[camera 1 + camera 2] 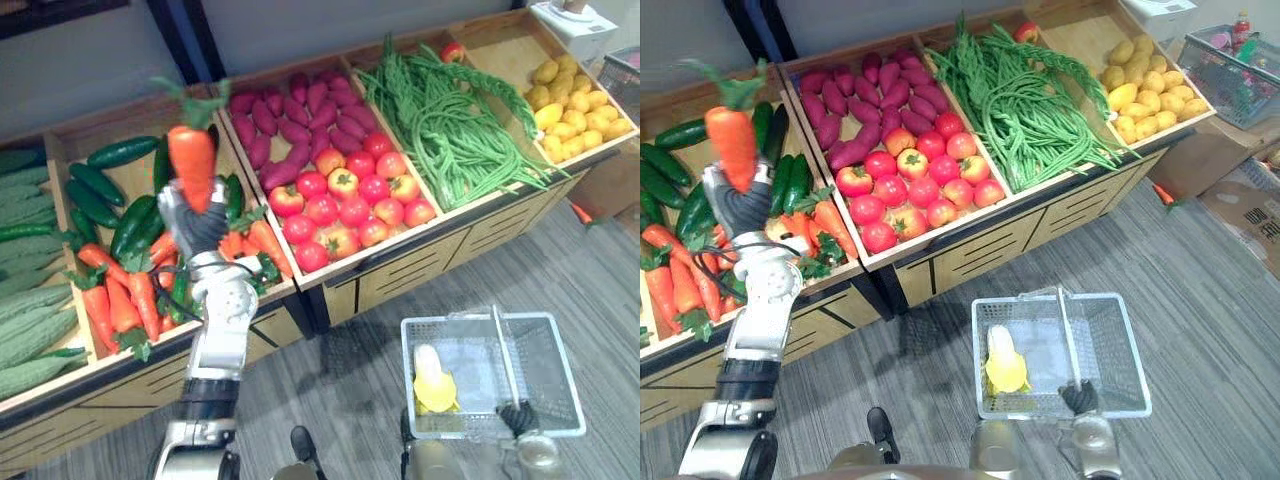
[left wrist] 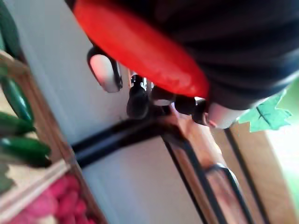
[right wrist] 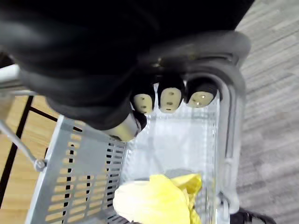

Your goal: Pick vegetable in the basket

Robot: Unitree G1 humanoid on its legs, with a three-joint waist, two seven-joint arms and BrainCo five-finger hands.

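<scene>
One carrot in the left robot hand; one basket under the right robot hand, with one yellow vegetable inside.

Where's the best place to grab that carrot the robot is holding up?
Probably around its thick orange body, from the side, as the left hand does: the carrot stands roughly upright, and its leafy top looks too floppy.

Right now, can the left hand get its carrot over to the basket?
Probably yes. The left hand holds the carrot clear above the bins, and the basket, held by the right hand, has an open top; only its handle and a yellow item take room.
</scene>
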